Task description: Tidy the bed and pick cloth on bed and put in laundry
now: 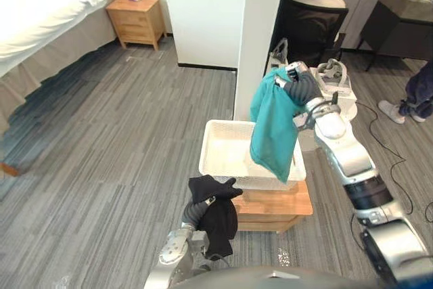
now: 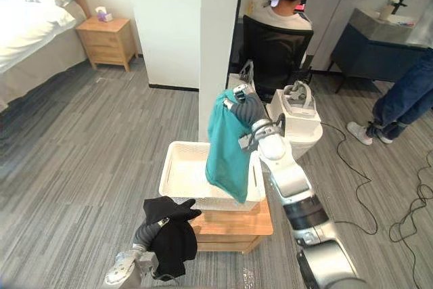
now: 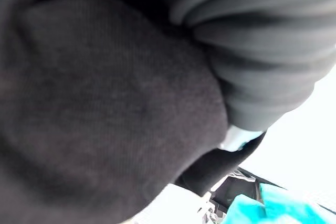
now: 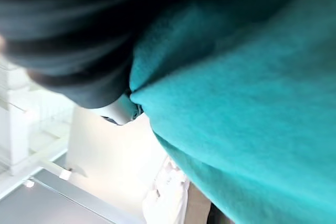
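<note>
Gripping the teal cloth (image 1: 274,126) by its top in my curled right hand (image 1: 296,82), I hang it over the right half of the white basket (image 1: 223,150) on the wooden desk (image 1: 274,209), while a black cloth (image 1: 218,214) drapes my left hand (image 1: 195,208) nearer, its grip impossible to tell.

Teal cloth (image 1: 274,130) hanging above white basket (image 1: 215,147), black cloth (image 1: 218,213) nearby

I'm looking down on a grey plank-pattern floor (image 1: 115,147) that runs to a white wall (image 1: 199,11) and a white pillar (image 1: 260,25). A bed (image 1: 40,28) with pale bedding stands far left, with a wooden nightstand (image 1: 137,21) beside it. A dark cabinet (image 2: 369,49) sits beyond the pillar.
</note>
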`<state>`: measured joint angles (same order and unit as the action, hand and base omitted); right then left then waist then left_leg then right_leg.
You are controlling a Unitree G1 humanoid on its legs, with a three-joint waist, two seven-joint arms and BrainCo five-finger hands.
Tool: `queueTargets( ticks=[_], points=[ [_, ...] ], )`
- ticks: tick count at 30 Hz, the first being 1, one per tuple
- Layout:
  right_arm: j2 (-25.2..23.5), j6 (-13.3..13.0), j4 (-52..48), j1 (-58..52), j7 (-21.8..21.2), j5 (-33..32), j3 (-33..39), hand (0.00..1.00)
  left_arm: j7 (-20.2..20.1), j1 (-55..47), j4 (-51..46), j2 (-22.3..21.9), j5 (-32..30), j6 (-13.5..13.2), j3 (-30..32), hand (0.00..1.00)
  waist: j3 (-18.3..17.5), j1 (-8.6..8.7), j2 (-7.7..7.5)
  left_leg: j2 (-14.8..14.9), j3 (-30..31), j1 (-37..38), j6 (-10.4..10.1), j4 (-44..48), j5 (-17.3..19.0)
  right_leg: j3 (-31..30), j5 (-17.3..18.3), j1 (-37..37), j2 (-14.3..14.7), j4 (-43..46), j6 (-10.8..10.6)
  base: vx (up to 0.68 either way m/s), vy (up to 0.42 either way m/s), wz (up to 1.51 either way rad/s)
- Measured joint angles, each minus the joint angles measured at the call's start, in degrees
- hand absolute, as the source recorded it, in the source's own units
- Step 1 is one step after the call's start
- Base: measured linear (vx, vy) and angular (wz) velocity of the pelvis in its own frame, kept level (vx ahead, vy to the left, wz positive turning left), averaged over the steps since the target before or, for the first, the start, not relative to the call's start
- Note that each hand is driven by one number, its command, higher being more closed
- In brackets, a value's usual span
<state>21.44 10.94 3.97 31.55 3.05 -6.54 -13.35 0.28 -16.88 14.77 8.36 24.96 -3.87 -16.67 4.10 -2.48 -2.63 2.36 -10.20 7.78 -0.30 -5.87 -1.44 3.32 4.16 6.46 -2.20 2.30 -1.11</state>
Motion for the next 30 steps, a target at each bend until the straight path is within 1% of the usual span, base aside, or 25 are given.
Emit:
queueTargets(
  ticks=[5, 6, 9, 10, 11, 13, 14, 15, 16, 18, 20, 23, 24, 25, 26, 27, 29, 30],
  points=[
    [0.06, 0.54, 7.48, 5.34, 0.27, -0.82, -0.01, 1.0, -2.03, -0.27, 0.01, 0.77, -2.0, 0.85, 2.16, 1.0, 0.22, -0.64, 0.05, 0.05, 1.05, -0.9, 0.01, -0.04, -0.53, 0.88, -0.36, -0.25, 0.07, -0.38, 0.29, -0.04, -0.024, 0.09],
    [0.07, 0.54, 9.57, 7.26, 1.04, -1.35, -0.02, 1.0, -2.67, -0.18, 0.01, 1.33, -2.03, 0.91, 2.76, 1.0, 0.5, -1.33, 0.02, 0.2, 0.99, -1.29, -0.04, -0.05, -0.62, 0.87, -0.66, -0.73, 0.2, -0.45, 0.45, -0.06, -0.02, -0.04],
    [0.1, 0.52, 12.57, 11.6, 2.77, -2.42, 0.01, 1.0, -2.92, 1.1, -0.05, 2.06, -2.02, 0.97, 4.87, 1.0, 1.44, -1.71, -0.69, 0.54, 0.97, -4.15, -0.2, -0.05, -1.1, 0.87, -1.72, -3.38, 0.6, -0.85, 0.72, -0.07, -0.022, -0.03],
    [0.14, 0.3, 15.32, 16.44, 4.97, -3.95, 0.26, 1.0, -2.94, 4.05, -0.18, 3.98, -1.99, 0.96, 6.09, 1.0, 4.23, -2.03, -1.76, 1.03, 0.88, -7.02, -0.2, -0.05, -2.19, 0.85, -3.27, -5.83, 1.1, -1.9, 0.97, -0.11, -0.027, -0.04],
    [0.18, 0.15, 15.93, 17.64, 5.43, -4.2, 0.46, 1.0, -2.94, 5.07, -0.22, 4.57, -1.97, 0.96, 6.34, 1.0, 5.33, -2.24, -2.01, 1.15, 0.79, -7.73, -0.16, -0.04, -2.49, 0.85, -3.68, -6.42, 1.2, -2.07, 1.03, -0.13, -0.029, -0.06],
    [0.22, -0.65, 17.76, 20.51, 7.5, -6.98, 1.86, 1.0, -2.91, 8.49, -1.19, 6.19, -1.95, 0.93, 6.84, 1.0, 9.04, -3.41, -3.01, 1.6, -0.4, -10.12, -0.16, -0.04, -3.55, 0.85, -4.82, -8.9, 1.41, -2.38, 0.83, -0.12, -0.023, -0.06],
    [0.25, -0.94, 18.22, 21.21, 8.53, -8.38, 2.36, 1.0, -2.89, 9.77, -3.28, 6.55, -1.94, 0.78, 7.72, 1.0, 11.24, -3.63, -3.63, 1.62, -0.36, -11.46, 0.02, -0.05, -4.15, 0.85, -5.74, -10.35, 1.46, -2.45, 0.72, -0.07, -0.006, -0.02],
    [0.25, -1.11, 18.41, 21.27, 8.83, -9.05, 2.4, 1.0, -2.82, 10.29, -4.21, 6.59, -1.94, 0.68, 7.95, 1.0, 12.18, -3.78, -3.87, 1.61, -0.35, -11.89, 0.04, -0.04, -4.38, 0.85, -6.03, -10.71, 1.45, -2.49, 0.7, -0.04, 0.012, 0.02],
    [0.23, -1.16, 18.61, 21.26, 9.25, -10.28, 2.39, 1.0, -2.65, 11.5, -5.36, 6.83, -1.95, 0.3, 8.11, 1.0, 13.69, -4.35, -4.22, 1.6, -0.36, -12.72, -0.1, -0.04, -5.15, 0.78, -6.46, -11.53, 1.41, -2.49, 0.51, -0.02, 0.032, 0.02],
    [0.21, -1.18, 18.68, 21.36, 9.98, -11.43, 2.4, 1.0, -2.32, 14.15, -6.77, 7.12, -1.95, -0.19, 8.23, 1.0, 16.69, -4.79, -4.57, 1.64, -0.16, -13.53, 0.23, 0.0, -5.86, 0.57, -7.62, -12.19, 1.49, -2.53, 0.28, -0.01, 0.045, 0.06],
    [-0.03, -1.19, 19.95, 22.33, 11.11, -13.06, 2.4, 1.0, -1.99, 16.71, -7.08, 7.7, -1.96, -0.64, 8.28, 1.0, 18.45, -4.97, -4.86, 1.78, 0.07, -15.32, 0.36, 0.05, -6.33, 0.38, -8.96, -14.0, 1.63, -2.58, -0.27, -0.02, 0.058, 0.03],
    [0.0, -1.49, 20.48, 24.18, 13.14, -16.12, 2.5, 1.0, -1.06, 18.46, -9.6, 8.16, -1.91, -0.73, 8.48, 1.0, 19.85, -4.88, -4.8, 2.12, 0.44, -17.64, 0.47, 0.24, -6.92, -0.07, -11.46, -15.97, 2.04, -3.5, -0.3, 0.0, 0.052, 0.0],
    [0.0, -1.65, 20.88, 24.69, 13.34, -16.76, 2.57, 1.0, -1.02, 18.72, -9.98, 8.19, -1.89, -0.79, 8.49, 1.0, 20.13, -4.85, -4.68, 2.13, 0.49, -17.94, 0.5, 0.24, -7.01, -0.19, -11.66, -16.23, 2.04, -3.51, -0.39, 0.0, 0.051, 0.01],
    [-0.01, -2.39, 21.88, 25.13, 13.52, -17.59, 2.97, 1.0, -0.89, 19.35, -10.48, 8.27, -1.87, -0.82, 8.46, 1.0, 20.46, -4.92, -4.6, 2.04, 0.62, -18.44, 0.52, 0.24, -7.11, -0.52, -11.73, -16.65, 1.95, -3.52, -0.43, 0.0, 0.032, 0.06],
    [-0.01, -2.82, 22.53, 25.14, 13.52, -17.88, 3.32, 0.0, -0.58, 19.98, -10.71, 8.28, -1.84, -0.85, 8.42, 1.0, 20.46, -4.96, -4.6, 1.97, 0.82, -18.88, 0.51, 0.24, -7.21, -0.62, -11.77, -17.06, 1.9, -3.52, -0.41, 0.01, 0.045, 0.12],
    [-0.01, -3.92, 24.29, 25.1, 13.53, -18.97, 3.92, 0.0, 0.09, 20.87, -11.01, 8.31, -1.8, -1.03, 8.39, 1.0, 20.48, -4.9, -4.57, 1.93, 1.26, -19.87, 0.49, 0.24, -7.35, -0.74, -11.86, -17.85, 1.89, -3.52, -0.3, 0.01, 0.029, 0.1],
    [-0.01, -4.07, 24.75, 24.98, 13.51, -19.19, 3.99, 0.0, 0.31, 21.29, -11.02, 8.45, -1.8, -1.3, 8.42, 1.0, 20.64, -4.88, -4.44, 1.92, 1.35, -20.31, 0.38, 0.24, -7.42, -0.8, -11.87, -18.22, 1.89, -3.53, -0.29, 0.01, 0.009, 0.04],
    [-0.01, -4.55, 24.83, 24.45, 13.49, -19.6, 3.99, 0.0, 0.79, 21.89, -11.02, 8.51, -1.8, -1.37, 8.42, 1.0, 21.0, -4.85, -3.99, 1.92, 1.41, -20.41, 0.27, 0.23, -7.47, -0.87, -11.87, -18.29, 1.89, -3.53, -0.28, 0.0, 0.0, 0.0]
  ],
)
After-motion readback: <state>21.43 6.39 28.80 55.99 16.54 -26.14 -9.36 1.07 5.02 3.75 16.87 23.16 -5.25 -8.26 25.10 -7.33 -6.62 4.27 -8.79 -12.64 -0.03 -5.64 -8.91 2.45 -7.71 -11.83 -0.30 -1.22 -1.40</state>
